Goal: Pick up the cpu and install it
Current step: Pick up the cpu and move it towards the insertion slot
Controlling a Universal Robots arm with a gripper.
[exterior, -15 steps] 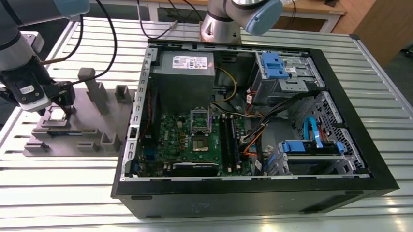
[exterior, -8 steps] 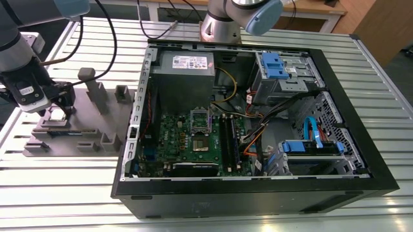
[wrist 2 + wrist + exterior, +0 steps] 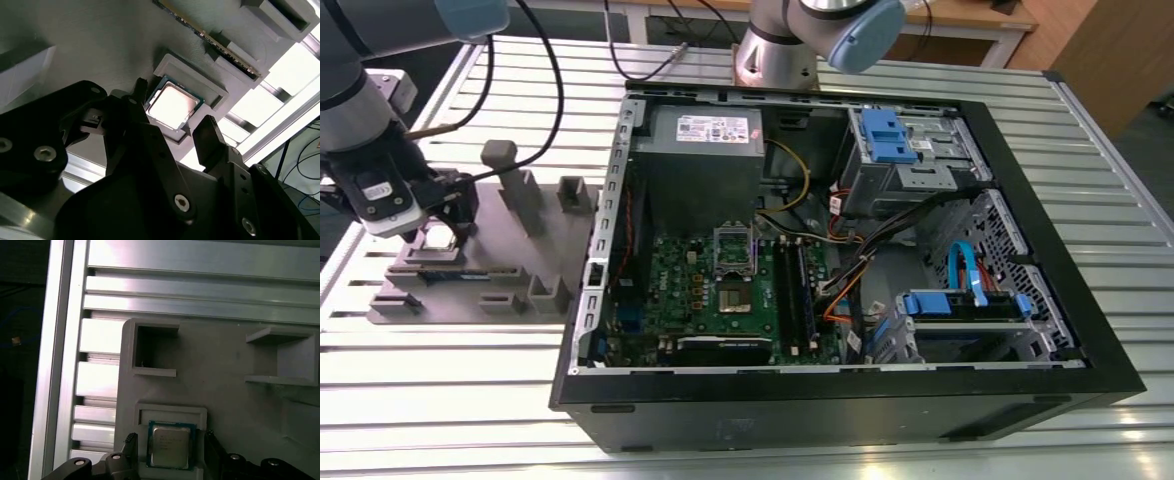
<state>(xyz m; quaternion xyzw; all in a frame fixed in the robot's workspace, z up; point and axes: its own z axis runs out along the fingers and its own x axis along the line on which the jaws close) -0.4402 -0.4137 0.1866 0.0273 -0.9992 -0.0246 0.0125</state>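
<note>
The gripper is released, its two dark fingers spread to either side of the cpu (in the second wrist view a thin gap shows on each side, so neither pad seems to touch it). The cpu lies flat, silver top up, in a shallow square pocket of the grey fixture, squarely between the finger ends in both wrist views. How far the fingertips stand above the pocket I cannot tell. Around that pocket the fixture has more open recesses and a few upright posts. It rests on a slatted aluminium table, toward the exterior view's left. Close beside the fixture, toward the exterior view's right, an opened black computer case lies on its side. Its green motherboard is exposed, with the metal-framed socket near the middle. The arm's base stands behind the case.
</note>
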